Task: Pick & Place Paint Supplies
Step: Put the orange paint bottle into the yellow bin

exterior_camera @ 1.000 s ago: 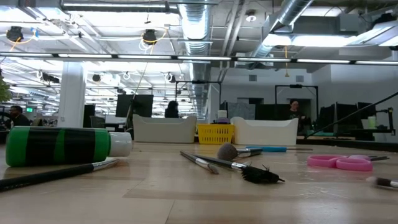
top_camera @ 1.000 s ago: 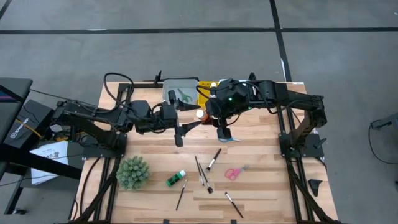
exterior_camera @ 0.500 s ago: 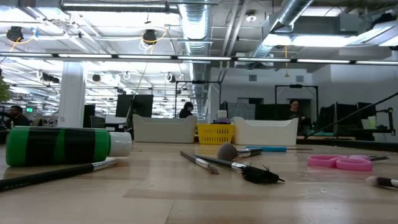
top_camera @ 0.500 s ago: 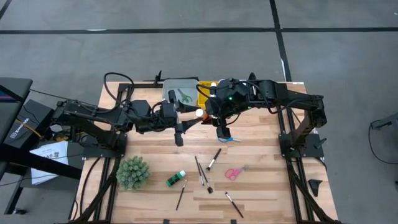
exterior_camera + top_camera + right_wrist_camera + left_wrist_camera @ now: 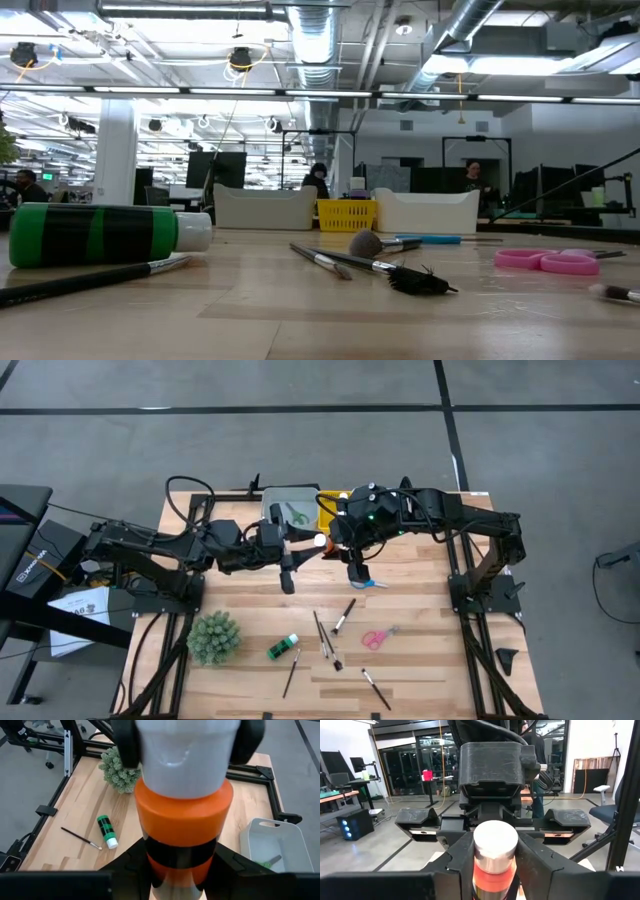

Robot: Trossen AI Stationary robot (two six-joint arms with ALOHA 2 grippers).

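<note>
- both of my grippers meet over the far middle of the table (image 5: 420, 610), and the orange paint bottle (image 5: 322, 543) hangs in the air between them.
- my left gripper (image 5: 303, 540) reaches in from the left; its fingers (image 5: 455, 860) sit on either side of the bottle's white cap end, narrowed around it.
- my right gripper (image 5: 334, 541) comes in from the right, clamped on the orange body of the same bottle (image 5: 182, 837), fingers narrowed onto it.
- just beyond the bottle stand the grey tray (image 5: 272, 500) with green scissors (image 5: 297, 513) inside, and the yellow tray (image 5: 327, 515) next to it.
- on the near boards, left to right: the spiky green plant ball (image 5: 214, 636), the green paint bottle (image 5: 282, 647) lying flat, a thin brush (image 5: 291, 672) beside it, a cluster of brushes (image 5: 325, 638), another brush (image 5: 344, 616) angled above them, pink scissors (image 5: 376, 636), and one more brush (image 5: 375, 688) nearest the front edge.
- a blue item (image 5: 374, 584) lies under my right arm; i cannot tell what it is.
</note>
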